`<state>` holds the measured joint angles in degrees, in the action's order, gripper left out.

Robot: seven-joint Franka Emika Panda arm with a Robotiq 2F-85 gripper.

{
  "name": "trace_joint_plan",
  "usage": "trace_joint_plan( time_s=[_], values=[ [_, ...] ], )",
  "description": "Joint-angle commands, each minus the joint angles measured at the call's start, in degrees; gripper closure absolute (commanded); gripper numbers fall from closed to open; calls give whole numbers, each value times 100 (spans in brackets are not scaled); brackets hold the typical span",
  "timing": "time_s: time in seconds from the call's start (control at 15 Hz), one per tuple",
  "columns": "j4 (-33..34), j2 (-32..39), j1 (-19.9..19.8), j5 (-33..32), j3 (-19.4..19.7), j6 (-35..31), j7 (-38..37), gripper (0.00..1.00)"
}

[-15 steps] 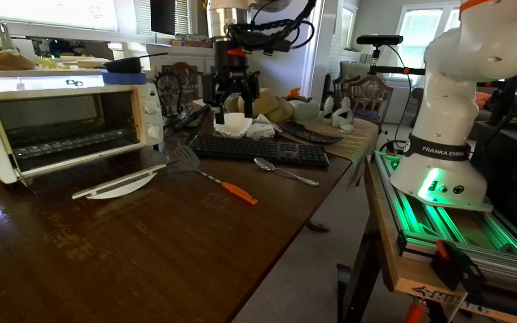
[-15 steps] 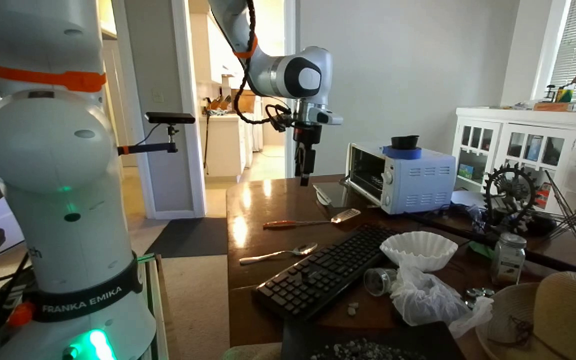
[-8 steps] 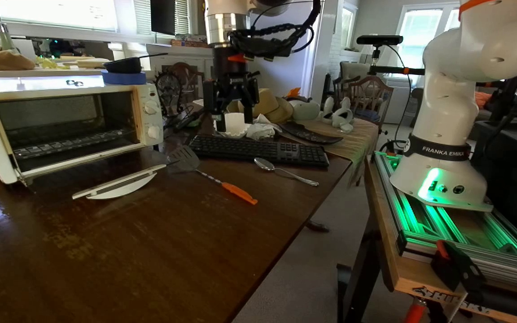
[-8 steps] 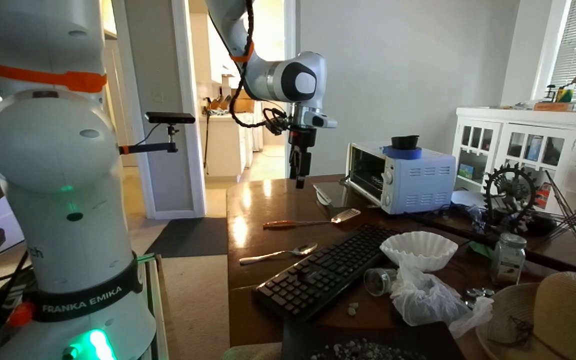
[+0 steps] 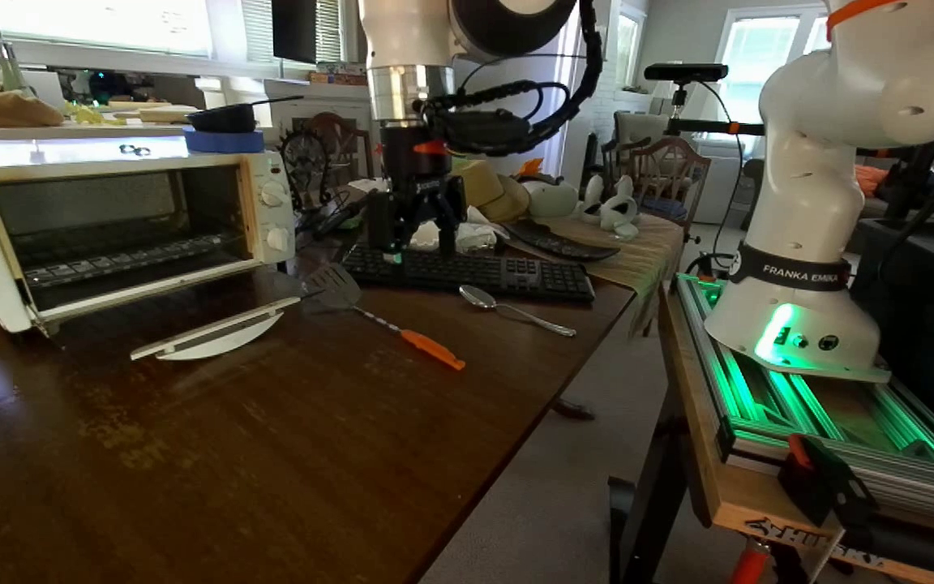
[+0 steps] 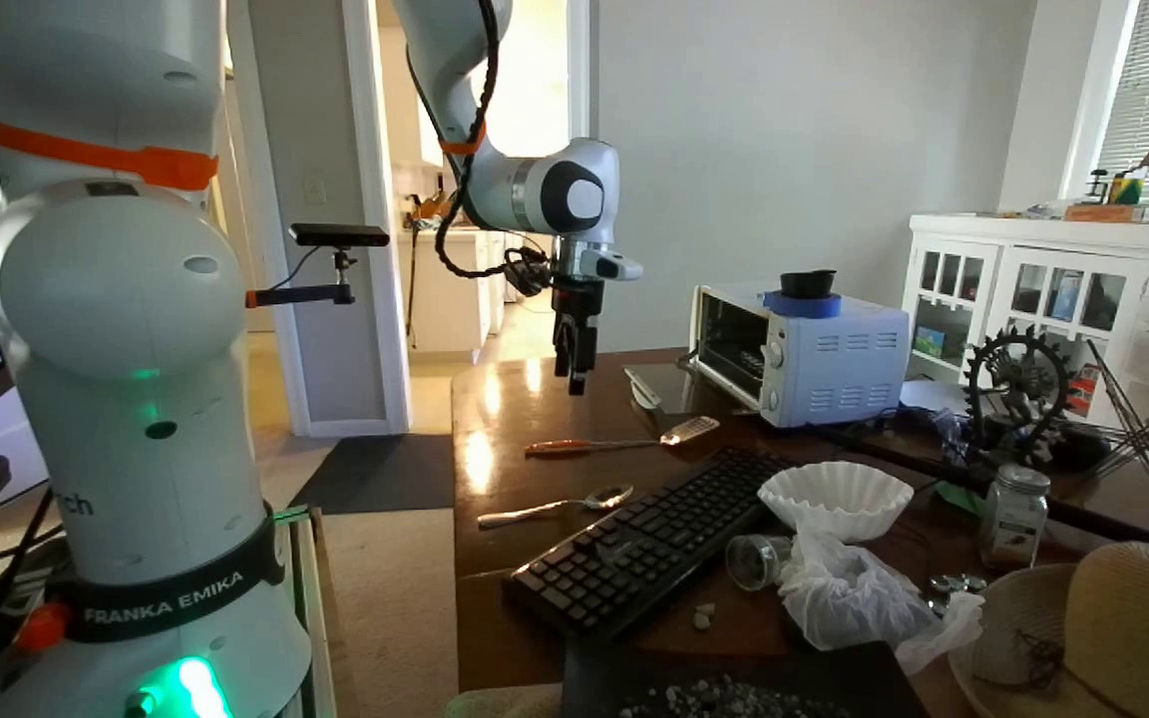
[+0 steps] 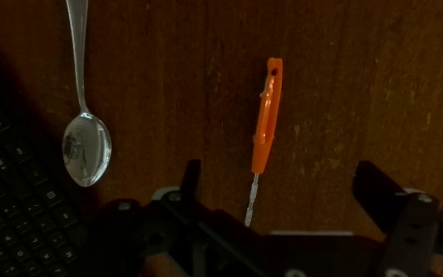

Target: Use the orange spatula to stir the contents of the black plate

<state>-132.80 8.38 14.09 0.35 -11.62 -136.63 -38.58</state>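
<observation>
Jaws apart, the claw hovered — the orange spatula likely wanted gripping mid-handle, toward the tabletop's robot-side edge

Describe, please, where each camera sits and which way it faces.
Exterior view: across the table from the keyboard, facing it; arm, base and gripper show.
Exterior view: near the base, facing the keyboard and toaster oven; same parts show.
Wrist view: arm-mounted, facing down at spoon and orange spatula; gripper shows.
Both exterior views share the toaster oven.
</observation>
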Motion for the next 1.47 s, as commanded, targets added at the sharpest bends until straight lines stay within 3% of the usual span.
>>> trace_joint_plan(
  time_s=[0.0,0.8,1.0,1.2,1.4],
  values=[
    [-265,181,144,-50,30,-684,-253,0],
    [-727,621,306,20,213,-1848,-293,0],
    [-773,685,326,16,269,-1968,-292,26],
    [-764,754,352,12,310,-1971,-282,29],
    [-699,811,394,0,348,-1931,-277,20]
  ],
)
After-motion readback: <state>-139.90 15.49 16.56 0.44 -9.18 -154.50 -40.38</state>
